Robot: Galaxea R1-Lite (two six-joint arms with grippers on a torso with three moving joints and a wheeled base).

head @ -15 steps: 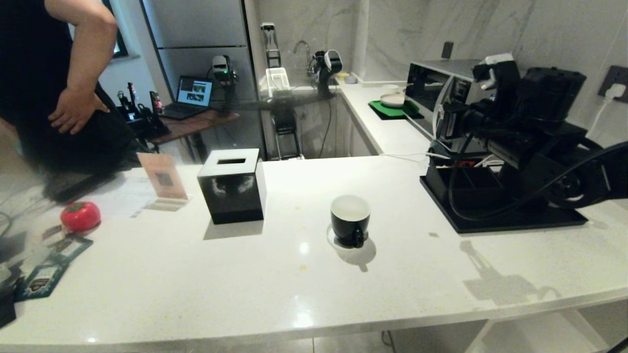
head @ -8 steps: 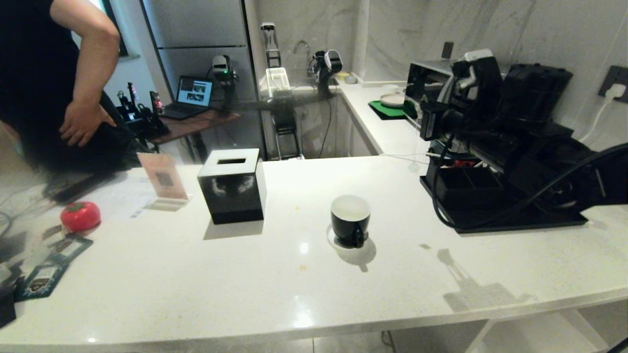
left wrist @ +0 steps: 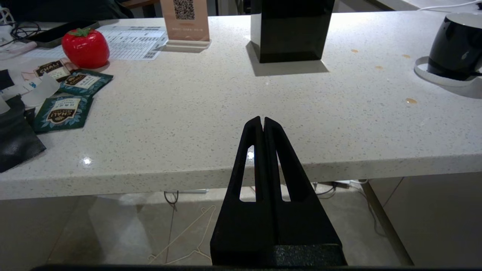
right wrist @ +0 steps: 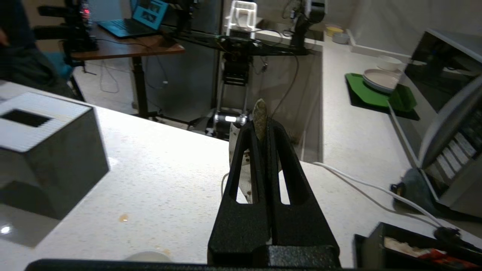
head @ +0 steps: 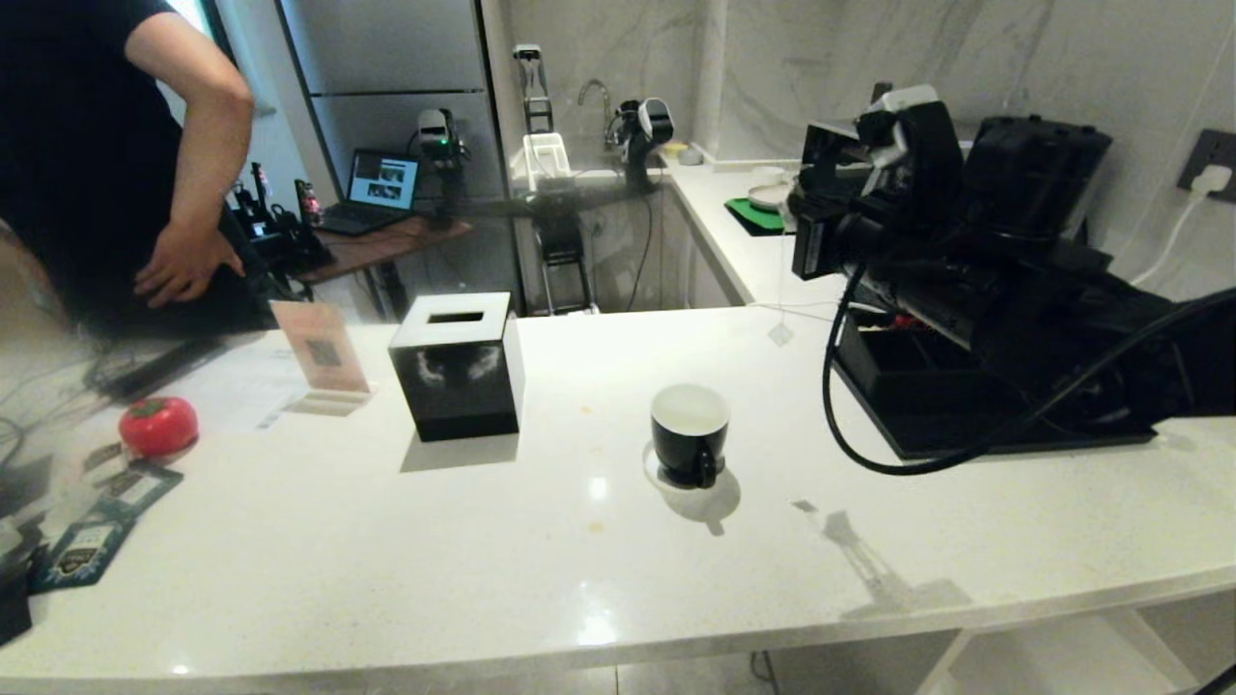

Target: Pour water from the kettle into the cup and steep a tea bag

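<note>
Steeping step: judged to be the one in hand, since the tea bag is up in the air and not yet in the cup.
Left gripper: parked at the counter's near edge, left of the cup and lower than it, with its 2 fingers pressed together on nothing.
Tissue box: left of the cup, well apart from it.
Cup: upright on the counter, its handle toward the robot. Whether water is in its white interior cannot be told.
Tea bag: held in the right gripper, its tag hanging on a thin string, right of the cup, beyond it and higher than its rim, touching nothing below.
Right gripper: right of the cup and well above it, with its 2 fingers clamped on the tea bag itself.
Kettle: far right of the cup, behind the right arm and partly hidden by it.
Next move: bring the right gripper leftward and nearer until the bag is over the cup's mouth, then lower it inside with the grip kept. The string lets the tag swing, so a slow approach seems wise.
</note>
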